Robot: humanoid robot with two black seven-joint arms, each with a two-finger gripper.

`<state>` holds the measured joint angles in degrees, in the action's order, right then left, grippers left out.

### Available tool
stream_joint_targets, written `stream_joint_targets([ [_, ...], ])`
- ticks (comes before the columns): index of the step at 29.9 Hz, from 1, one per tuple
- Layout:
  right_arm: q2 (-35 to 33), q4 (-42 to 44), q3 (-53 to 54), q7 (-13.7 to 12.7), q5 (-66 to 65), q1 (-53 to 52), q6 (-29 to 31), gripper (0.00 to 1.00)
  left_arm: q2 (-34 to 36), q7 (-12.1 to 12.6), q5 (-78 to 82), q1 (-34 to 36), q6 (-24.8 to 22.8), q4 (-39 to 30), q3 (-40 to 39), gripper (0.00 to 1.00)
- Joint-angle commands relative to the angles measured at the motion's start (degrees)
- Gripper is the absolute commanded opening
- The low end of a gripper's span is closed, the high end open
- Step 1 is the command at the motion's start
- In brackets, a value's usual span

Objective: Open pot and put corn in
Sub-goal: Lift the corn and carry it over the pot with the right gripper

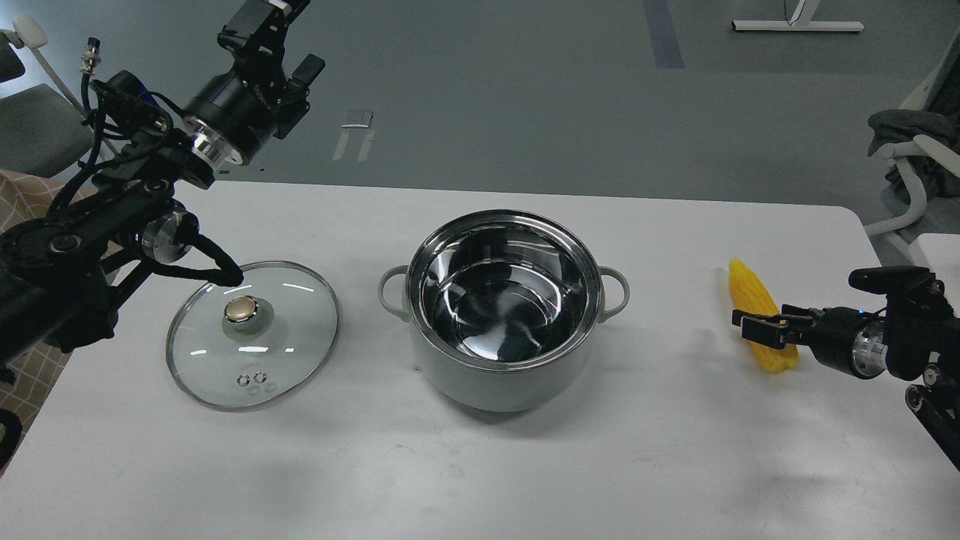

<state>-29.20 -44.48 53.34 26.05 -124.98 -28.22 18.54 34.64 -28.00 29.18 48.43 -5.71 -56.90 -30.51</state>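
The pale grey-green pot stands uncovered at the middle of the white table, and its steel inside is empty. Its glass lid with the gold knob lies flat on the table to the pot's left. The yellow corn lies on the table at the right, with its tip pointing away from me. My right gripper is low over the corn's thick near half, with its fingers open on either side of the cob. My left gripper is raised high beyond the table's far left, open and empty.
My left arm's elbow and cables hang just above the lid's far edge. A chair with grey cloth stands beyond the table's right corner. The table's right edge is well to the right of the corn.
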Motion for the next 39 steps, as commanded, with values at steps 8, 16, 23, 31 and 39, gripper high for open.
stream_joint_targets([
  [8, 0.02, -0.08, 0.01, -0.12, -0.02, 0.8, 0.09, 0.23, 0.08, 0.0, 0.0, -0.18, 0.0, 0.04, -0.08, 0.97],
  [16, -1.38, -6.13, 0.97, -0.21, -0.02, 0.62, 0.09, 0.12, 0.08, 0.0, 0.0, -0.18, 0.0, 0.04, -0.08, 0.97],
  [23, -6.22, -17.56, 2.73, -0.21, -0.02, -1.22, 1.06, 0.12, -0.01, 0.0, 0.0, -0.09, 0.0, -0.05, -0.08, 0.97],
  [31, -6.22, -25.83, 1.07, -0.38, -0.02, -8.77, 5.27, 0.13, 0.08, 0.0, 0.0, 0.0, 0.0, 0.04, 0.01, 0.97],
  [39, -2.54, -26.18, -14.12, -0.3, -0.02, -22.22, 5.63, 0.13, 0.25, 0.0, 0.0, -0.18, 0.0, 0.04, 0.01, 0.97],
])
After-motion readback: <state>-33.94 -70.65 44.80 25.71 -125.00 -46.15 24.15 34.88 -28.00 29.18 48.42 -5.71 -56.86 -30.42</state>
